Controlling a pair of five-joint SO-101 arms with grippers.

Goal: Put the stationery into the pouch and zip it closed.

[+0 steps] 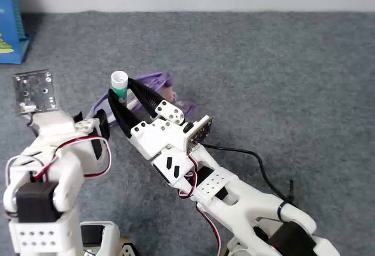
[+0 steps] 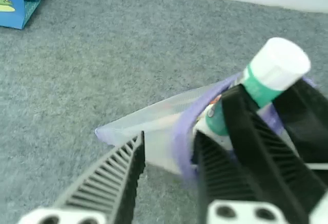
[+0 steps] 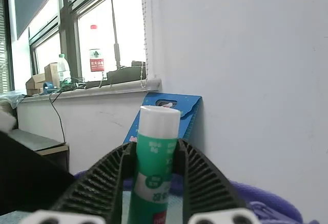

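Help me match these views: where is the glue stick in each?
High view: glue stick left of centre, by the pouch.
Left wrist view: glue stick tilted at the pouch's mouth.
Right wrist view: glue stick upright in the right hand, pouch behind.
Shared landmark: the pouch.

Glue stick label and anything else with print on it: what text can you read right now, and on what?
Glue stick, held in the right pincer: white print on its green label, too blurred to read.
Blue box against the wall: markings too small to read.
Bottle on the window sill: red label, print too small to read.
No text is legible.
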